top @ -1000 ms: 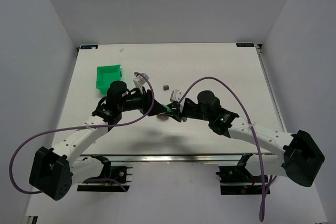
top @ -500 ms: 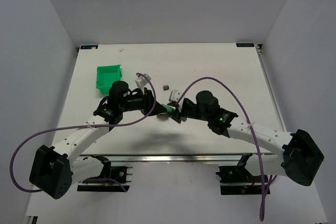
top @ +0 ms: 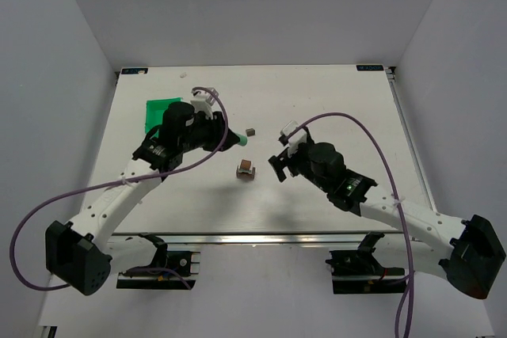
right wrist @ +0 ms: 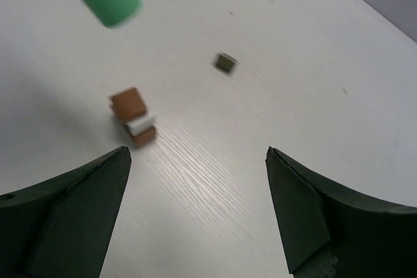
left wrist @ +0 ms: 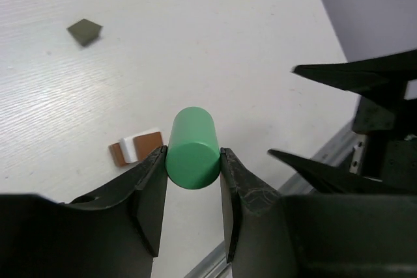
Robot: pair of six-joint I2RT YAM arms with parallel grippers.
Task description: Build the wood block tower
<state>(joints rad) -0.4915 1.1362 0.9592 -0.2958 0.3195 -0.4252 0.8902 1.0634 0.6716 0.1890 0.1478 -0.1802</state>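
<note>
This is a robotics lab test cell. A white wood-grain table is boxed in on three sides by plain pale walls, and a left arm and a right arm, both white and black, are bolted to an aluminium rail at its near edge, with loose purple cables looping off them. Bare tabletop spreads under the jaws of the left gripper and the right gripper; a green plastic bin sits behind the left jaws, and small dark tags mark the far corners, well beyond both pairs.
</note>
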